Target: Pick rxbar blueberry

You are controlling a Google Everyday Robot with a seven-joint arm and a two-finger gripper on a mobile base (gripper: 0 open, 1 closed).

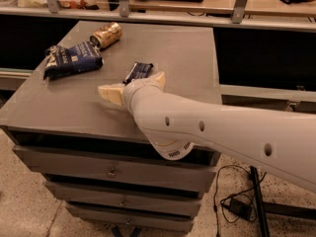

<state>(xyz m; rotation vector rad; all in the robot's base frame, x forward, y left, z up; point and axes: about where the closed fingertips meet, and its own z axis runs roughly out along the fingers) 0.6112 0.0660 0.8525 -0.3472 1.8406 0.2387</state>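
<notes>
The rxbar blueberry (138, 71) is a small flat dark bar with pale lettering. It lies near the middle of the grey cabinet top (192, 58). My gripper (131, 82) is just in front of the bar and over its near end, at the tip of the white arm (222, 127) that reaches in from the right. The two cream fingers are spread apart, one (109, 93) pointing left and one (157, 79) to the right of the bar. The gripper is open and holds nothing. The bar's near end is hidden behind the wrist.
A puffy dark-blue snack bag (71, 59) lies at the left of the top, with a gold can (106, 35) on its side behind it. Drawers (113, 172) are below the top. A rail and shelf run along the back. Cables (237, 201) lie on the floor at right.
</notes>
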